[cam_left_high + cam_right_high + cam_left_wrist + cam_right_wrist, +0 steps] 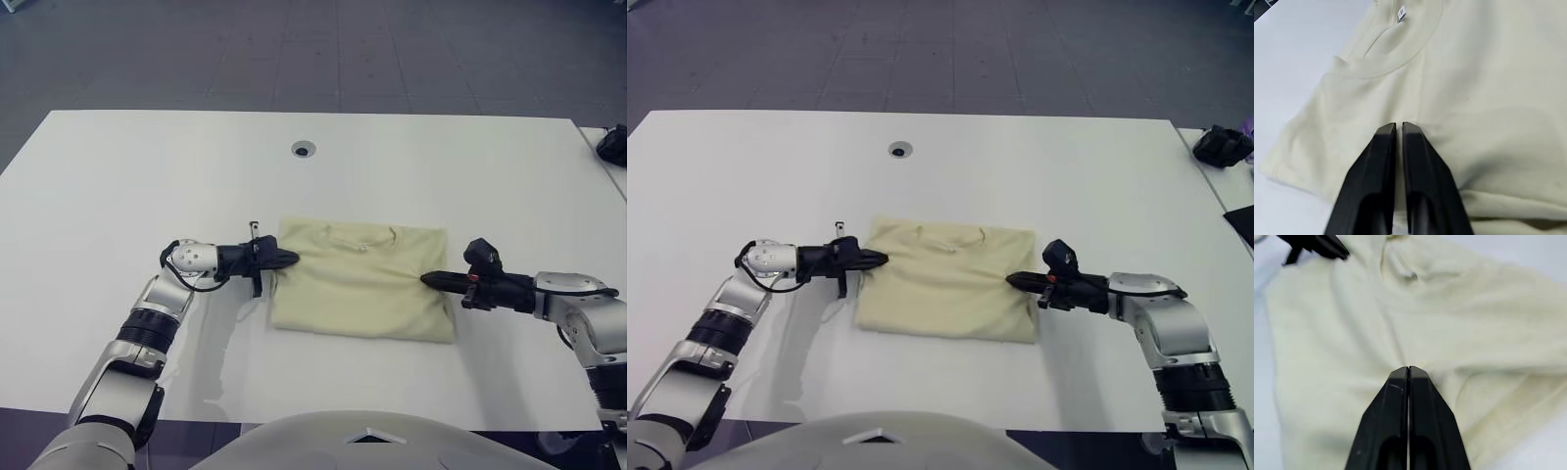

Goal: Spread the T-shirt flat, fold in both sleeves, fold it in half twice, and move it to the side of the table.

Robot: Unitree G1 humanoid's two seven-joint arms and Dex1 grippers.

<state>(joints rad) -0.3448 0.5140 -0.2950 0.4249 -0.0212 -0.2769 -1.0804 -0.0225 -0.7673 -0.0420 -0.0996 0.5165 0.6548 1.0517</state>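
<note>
T-shirt (362,279) on the table (147,166), between left gripper (292,258) and right gripper (427,279)

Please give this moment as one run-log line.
T-shirt: folded rectangle, middle of table | left pincer: shut, at left edge | right pincer: shut, at right edge | move aside: not done

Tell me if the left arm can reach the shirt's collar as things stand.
Probably yes. The left gripper is at the T-shirt's left edge, and the collar lies close by on the far side, with nothing lying on the cloth between.
</note>
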